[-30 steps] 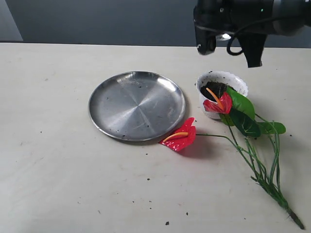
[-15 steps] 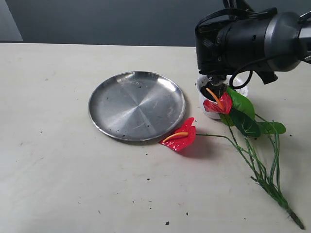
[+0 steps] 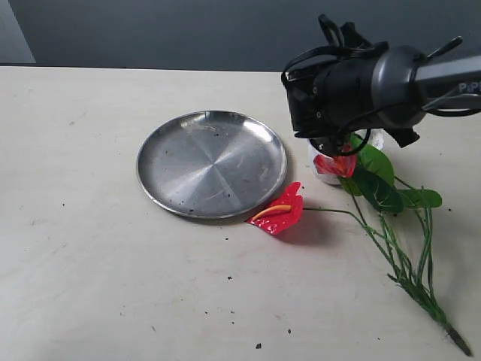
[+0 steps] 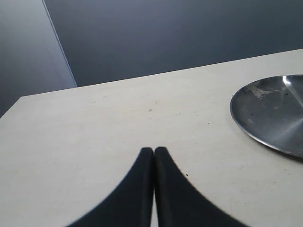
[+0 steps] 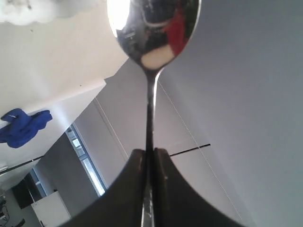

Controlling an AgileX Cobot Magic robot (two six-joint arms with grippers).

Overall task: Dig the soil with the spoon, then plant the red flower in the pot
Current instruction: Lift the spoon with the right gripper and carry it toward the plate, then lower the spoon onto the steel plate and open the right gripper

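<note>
The red flower lies on the table, one bloom (image 3: 278, 214) by the plate and the other (image 3: 336, 164) leaning on the white pot (image 3: 319, 159). Its green leaves (image 3: 376, 180) and stems (image 3: 406, 263) trail toward the front right. My right arm (image 3: 353, 86) hangs low over the pot, hiding most of it and the soil inside. In the right wrist view my right gripper (image 5: 150, 153) is shut on the thin handle of the steel spoon (image 5: 154, 28), whose bowl points away from the fingers. My left gripper (image 4: 154, 151) is shut on nothing, above bare table.
A large round steel plate (image 3: 212, 162) lies left of the pot, and its edge shows in the left wrist view (image 4: 274, 111). Dark soil specks (image 3: 258, 346) are scattered over the tabletop.
My right arm has come down and shifted left over the pot, now covering the soil and most of the rim. The flower and plate have not moved.
</note>
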